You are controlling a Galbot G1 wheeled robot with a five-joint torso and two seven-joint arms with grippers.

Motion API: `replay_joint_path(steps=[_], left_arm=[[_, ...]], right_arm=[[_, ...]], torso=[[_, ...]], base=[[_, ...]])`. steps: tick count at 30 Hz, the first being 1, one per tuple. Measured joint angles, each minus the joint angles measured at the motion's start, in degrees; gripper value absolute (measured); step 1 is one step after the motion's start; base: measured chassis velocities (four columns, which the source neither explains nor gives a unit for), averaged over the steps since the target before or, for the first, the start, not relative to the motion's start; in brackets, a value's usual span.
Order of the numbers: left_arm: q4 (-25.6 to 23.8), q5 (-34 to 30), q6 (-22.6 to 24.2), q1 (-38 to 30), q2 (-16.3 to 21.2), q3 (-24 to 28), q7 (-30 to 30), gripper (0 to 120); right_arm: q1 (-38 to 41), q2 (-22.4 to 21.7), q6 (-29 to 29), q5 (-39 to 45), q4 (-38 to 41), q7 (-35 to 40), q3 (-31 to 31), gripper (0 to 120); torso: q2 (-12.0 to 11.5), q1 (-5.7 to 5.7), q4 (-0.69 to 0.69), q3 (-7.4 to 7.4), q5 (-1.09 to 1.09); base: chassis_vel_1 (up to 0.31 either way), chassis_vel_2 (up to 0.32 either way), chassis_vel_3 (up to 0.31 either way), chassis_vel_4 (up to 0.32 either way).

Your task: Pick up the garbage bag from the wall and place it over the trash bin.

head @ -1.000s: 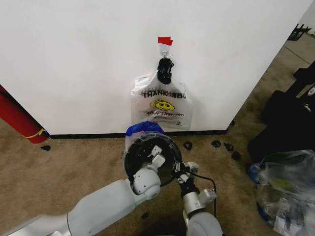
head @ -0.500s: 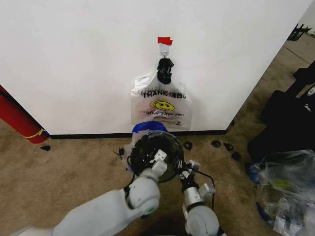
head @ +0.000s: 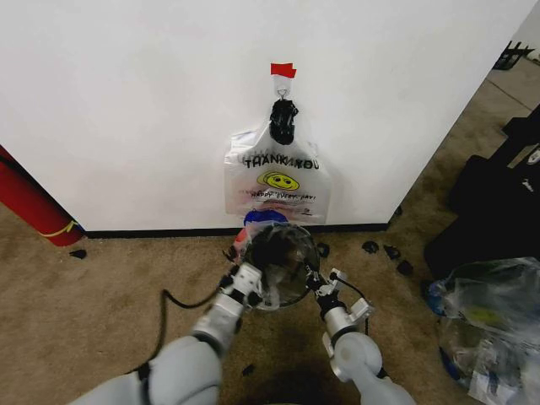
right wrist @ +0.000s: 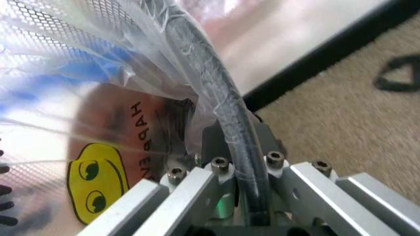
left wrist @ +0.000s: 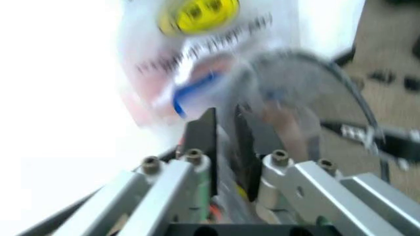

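Head view: pincers (head: 245, 278) grip bagged trash bin (head: 283, 253)

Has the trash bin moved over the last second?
Yes. The trash bin has shifted rightward and nearer the wall, now sitting under the hanging smiley-face bag.

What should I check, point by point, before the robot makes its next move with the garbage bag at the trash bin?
1. Garbage bag draped over the trash bin opening: ok.
2. Left gripper at the bin's left rim, opening around plastic: ok.
3. Right gripper astride the rim with film: ok.
4. Bag covers the whole rim: cannot tell.
5. Bin upright on carpet: cannot tell.
6. Smiley bag on the wall undisturbed: ok.
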Motion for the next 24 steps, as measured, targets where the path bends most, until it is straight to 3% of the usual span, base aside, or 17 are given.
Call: replay_joint_path(steps=[2,3,6,9,13,16,24], left_arm=[[-0.6,-2.6,-2.5,0.7,1.4,-5.3,4.8,26],[-0.6,-2.6,-2.5,0.7,1.4,-5.3,4.8,26],[-0.8,-7.7,-2.7,-0.5,3.0,-9.4,9.0,41],[1.4,-9.0,-2.9,-1.3,4.0,-10.0,12.6,55],[3.0,-11.1,-2.7,-1.9,4.0,-10.1,14.1,63],[4.7,-12.8,-1.4,-2.8,3.6,-10.2,16.3,78],[7.6,-12.6,0.6,-3.6,3.3,-9.7,17.5,99]], right_arm=[[-0.6,-0.2,1.1,-1.2,-0.5,-4.2,0.9,0],[-0.6,-0.2,1.1,-1.2,-0.5,-4.2,0.9,0],[-1.5,-0.9,2.7,-2.7,-1.3,-10.0,2.6,0],[-2.4,-1.6,4.5,-4.2,-2.7,-15.8,4.5,0],[-3.1,-2.0,5.8,-5.5,-3.4,-19.6,6.0,0],[-3.9,-2.4,6.8,-6.2,-3.8,-23.6,7.6,0],[-4.5,-3.1,7.7,-6.6,-4.0,-28.4,9.6,0]], torso=[[0.0,0.00,0.00,0.00,-0.03],[0.0,0.00,0.00,0.00,-0.03],[0.0,0.00,-0.01,0.00,-0.02],[0.0,0.00,-0.02,0.00,-0.02],[0.0,0.00,-0.01,0.00,-0.02],[0.0,0.00,-0.01,0.00,-0.01],[0.0,0.00,-0.01,0.00,-0.01]], base=[[0.000,0.000,0.000,0.000],[0.000,0.000,0.000,0.000],[0.000,0.000,0.000,0.000],[0.000,0.000,0.000,0.000],[0.000,0.000,0.000,0.000],[0.000,0.000,0.000,0.000],[0.000,0.000,0.000,0.000]])
